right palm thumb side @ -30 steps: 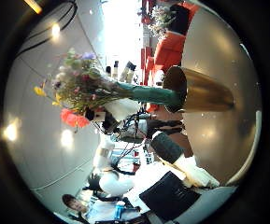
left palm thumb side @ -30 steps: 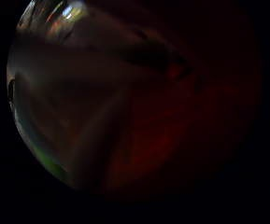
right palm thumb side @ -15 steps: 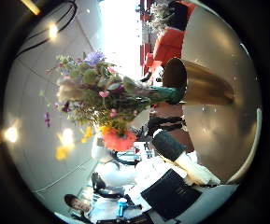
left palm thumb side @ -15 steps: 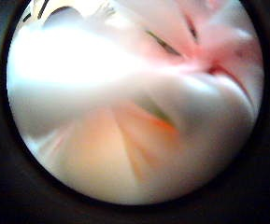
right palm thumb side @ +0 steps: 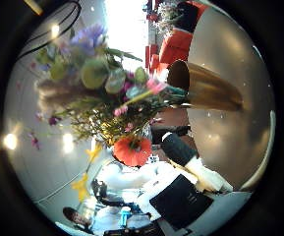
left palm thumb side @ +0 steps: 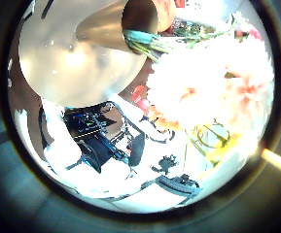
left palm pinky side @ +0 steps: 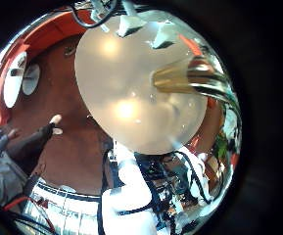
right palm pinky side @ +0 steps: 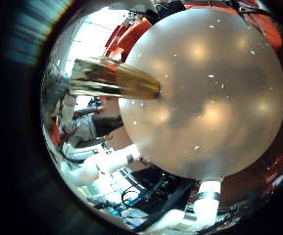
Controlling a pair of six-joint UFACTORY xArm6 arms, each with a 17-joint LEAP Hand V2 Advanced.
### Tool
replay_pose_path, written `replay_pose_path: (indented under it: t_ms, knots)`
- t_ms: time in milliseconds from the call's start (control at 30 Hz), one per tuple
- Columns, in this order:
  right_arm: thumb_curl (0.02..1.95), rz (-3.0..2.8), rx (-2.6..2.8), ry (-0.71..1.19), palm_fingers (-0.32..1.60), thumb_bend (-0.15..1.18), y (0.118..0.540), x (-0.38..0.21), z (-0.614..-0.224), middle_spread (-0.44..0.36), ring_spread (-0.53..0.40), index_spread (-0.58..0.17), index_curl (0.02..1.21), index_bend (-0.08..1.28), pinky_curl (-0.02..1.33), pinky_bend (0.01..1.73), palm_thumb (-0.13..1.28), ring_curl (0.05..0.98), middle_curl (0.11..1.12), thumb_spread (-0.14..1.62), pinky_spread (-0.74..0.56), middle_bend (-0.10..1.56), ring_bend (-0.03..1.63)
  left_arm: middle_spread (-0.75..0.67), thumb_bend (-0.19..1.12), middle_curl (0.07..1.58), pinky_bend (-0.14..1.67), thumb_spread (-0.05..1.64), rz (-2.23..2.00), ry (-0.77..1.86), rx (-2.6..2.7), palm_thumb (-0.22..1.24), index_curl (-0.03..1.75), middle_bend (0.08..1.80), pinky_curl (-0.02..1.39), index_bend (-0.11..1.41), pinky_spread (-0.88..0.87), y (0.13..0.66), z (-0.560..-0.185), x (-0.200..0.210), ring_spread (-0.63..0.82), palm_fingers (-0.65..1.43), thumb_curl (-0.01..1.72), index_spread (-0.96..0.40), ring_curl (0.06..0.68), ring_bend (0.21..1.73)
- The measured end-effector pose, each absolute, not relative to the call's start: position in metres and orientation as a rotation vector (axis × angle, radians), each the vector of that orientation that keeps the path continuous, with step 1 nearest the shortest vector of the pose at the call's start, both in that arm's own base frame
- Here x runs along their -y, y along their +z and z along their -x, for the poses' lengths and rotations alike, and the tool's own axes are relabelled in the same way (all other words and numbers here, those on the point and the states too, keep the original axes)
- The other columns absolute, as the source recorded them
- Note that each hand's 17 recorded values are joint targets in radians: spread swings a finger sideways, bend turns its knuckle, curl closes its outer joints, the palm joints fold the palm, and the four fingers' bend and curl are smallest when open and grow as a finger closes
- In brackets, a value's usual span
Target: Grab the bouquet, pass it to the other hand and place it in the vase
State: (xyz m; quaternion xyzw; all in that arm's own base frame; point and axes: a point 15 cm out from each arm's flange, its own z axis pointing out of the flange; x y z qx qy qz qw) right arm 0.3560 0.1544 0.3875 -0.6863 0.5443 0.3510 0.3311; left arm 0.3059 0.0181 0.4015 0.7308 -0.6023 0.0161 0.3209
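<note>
The bouquet (right palm thumb side: pixel 107 93) sits with its stems down in the mouth of the gold vase (right palm thumb side: pixel 205 88), blooms fanned above the rim so it stands unaided. The vase rests on the round white table (right palm pinky side: pixel 205 93). Neither hand's fingers show; their grasp can't be told.

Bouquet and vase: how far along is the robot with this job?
Pickup and handover look done: the bouquet has its stem end at the mouth of the vase. It already sits in the vase; I cannot tell whether the stems are fully inside. Left, probably: only drawing the hand away.
</note>
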Motion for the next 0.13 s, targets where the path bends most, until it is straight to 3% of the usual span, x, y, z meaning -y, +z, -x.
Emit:
replay_pose_path:
  t_ms: [133]
  knots:
    - [0.50, 1.869, -1.436, 0.942, 0.07, -0.02, 0.384, -0.129, -0.352, 0.205, 0.258, -0.150, 0.29, 0.17, 0.27, 0.57, 0.65, 0.252, 0.33, 1.00, 0.51, 0.19, 0.40, 0.60, -0.03, 0.23, 0.18, 0.91, -1.952, -0.022, 1.559, 0.21, 0.43, 0.16, 0.26, 0.27, 0.64, 0.401, -0.307, -0.006, 0.74, -0.02, 0.33, 0.17, 0.170, 0.46]
